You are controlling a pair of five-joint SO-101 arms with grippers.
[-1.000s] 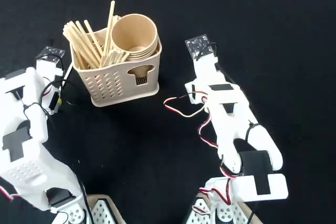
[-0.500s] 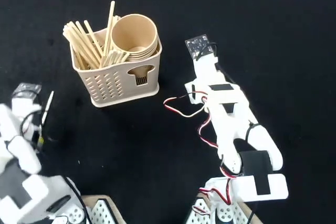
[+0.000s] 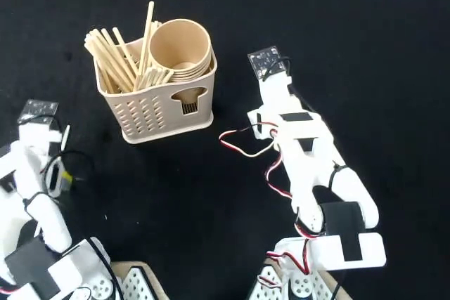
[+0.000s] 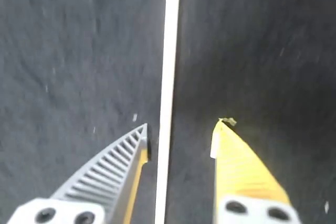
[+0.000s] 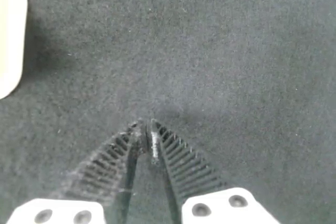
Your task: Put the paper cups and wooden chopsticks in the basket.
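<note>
Jaws of the left gripper [image 4: 184, 124] stand apart, a pale chopstick [image 4: 169, 51] between them nearer the grey one. That arm has pulled back from the basket [image 3: 158, 114], stick alongside, so one remains out. The cups [image 3: 181, 47] and other chopsticks [image 3: 112, 54] sit inside; the right gripper [image 5: 146, 129] is closed, empty.

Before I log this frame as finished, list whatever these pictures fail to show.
Left wrist view: the pale stick inside the open left end effector runs off both edges; gripped or loose, unclear.
High view: paper cups nest in the basket; the outer cup hides their count.
Right wrist view: a pale rounded corner, cut by the edge; identity unclear.
</note>
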